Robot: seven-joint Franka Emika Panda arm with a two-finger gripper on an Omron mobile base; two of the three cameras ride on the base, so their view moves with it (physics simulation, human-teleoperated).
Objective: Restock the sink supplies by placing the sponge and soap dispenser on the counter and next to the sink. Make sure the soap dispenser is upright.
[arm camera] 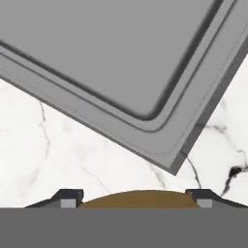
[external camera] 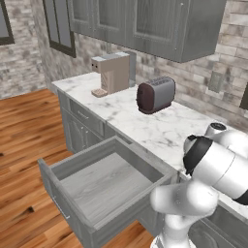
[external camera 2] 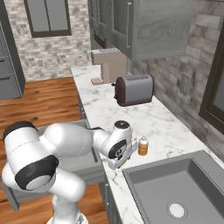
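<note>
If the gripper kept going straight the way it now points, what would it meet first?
Most likely the counter beside the sink's corner. The gripper looks down on bare marble there, a yellow-brown thing, probably the sponge, between its jaws. Depth is unclear.

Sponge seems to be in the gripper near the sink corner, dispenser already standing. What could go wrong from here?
1. The gripper holds what looks like the sponge right at the sink corner. Released further forward, it may drop into the basin instead of on the counter.
2. The wrist is close beside the upright soap dispenser; a swing could tip it.
</note>
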